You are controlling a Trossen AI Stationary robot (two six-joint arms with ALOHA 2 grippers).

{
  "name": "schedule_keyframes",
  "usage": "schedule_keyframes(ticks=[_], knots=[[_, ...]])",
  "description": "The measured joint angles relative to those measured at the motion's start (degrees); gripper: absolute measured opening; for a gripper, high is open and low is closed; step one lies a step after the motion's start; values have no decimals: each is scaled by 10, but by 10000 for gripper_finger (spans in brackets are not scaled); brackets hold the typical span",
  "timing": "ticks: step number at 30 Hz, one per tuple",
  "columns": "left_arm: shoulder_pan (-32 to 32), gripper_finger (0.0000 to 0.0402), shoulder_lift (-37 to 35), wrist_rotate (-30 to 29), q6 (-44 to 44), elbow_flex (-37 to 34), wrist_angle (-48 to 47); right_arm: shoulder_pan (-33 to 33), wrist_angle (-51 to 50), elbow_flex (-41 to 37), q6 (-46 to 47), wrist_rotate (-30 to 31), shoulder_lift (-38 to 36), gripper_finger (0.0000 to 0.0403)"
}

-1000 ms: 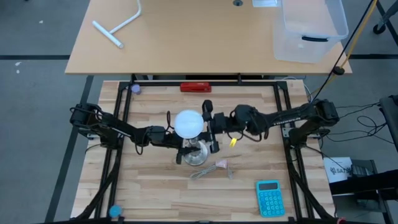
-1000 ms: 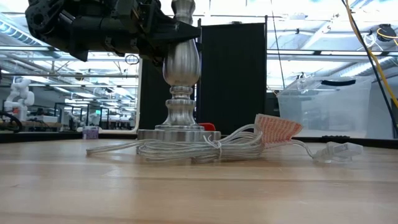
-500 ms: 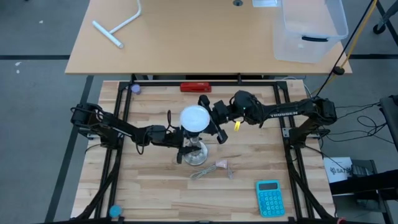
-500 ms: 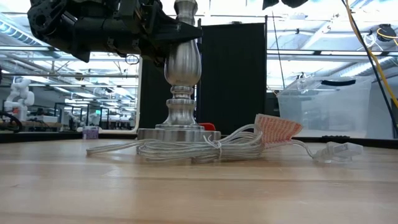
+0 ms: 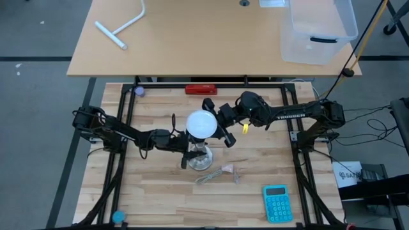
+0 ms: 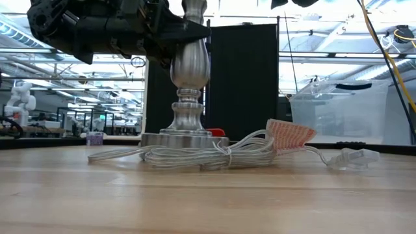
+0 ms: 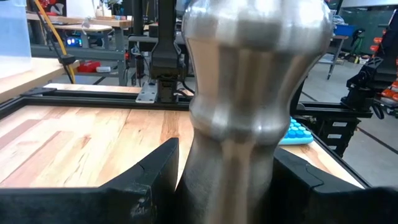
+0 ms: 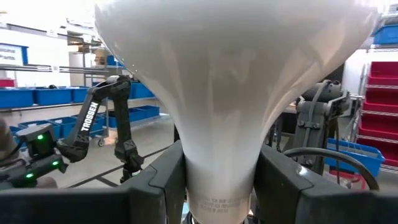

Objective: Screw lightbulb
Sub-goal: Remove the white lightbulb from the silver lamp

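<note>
Light: bright, even, from overhead.
Glare: streaks on the metal lamp stem (image 7: 249, 93).
Backlight: low view silhouettes the arm.
Focus: close lightbulb (image 8: 230, 93) soft.

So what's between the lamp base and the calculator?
The coiled clear cord with its pink tag, then bare table, in the high view, between lamp and calculator.

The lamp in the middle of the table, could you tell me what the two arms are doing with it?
The left gripper is clamped on the silver lamp stand, steadying it upright on the wooden table. The right gripper holds the white lightbulb by its neck, directly over the stand's top. Whether the threads have engaged isn't visible.
</note>
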Motion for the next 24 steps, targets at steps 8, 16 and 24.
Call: schedule_keyframes(ticks=[8, 16, 24], knots=[[0, 190, 0, 1, -1, 0, 0, 0, 6, 1, 0, -15, 0, 142], [0, 190, -1, 1, -3, -2, -2, 7, 7, 4, -20, 2, -2, 173], [0, 190, -1, 0, -7, -2, -7, 7, 2, 5, -10, -2, -4, 278]])
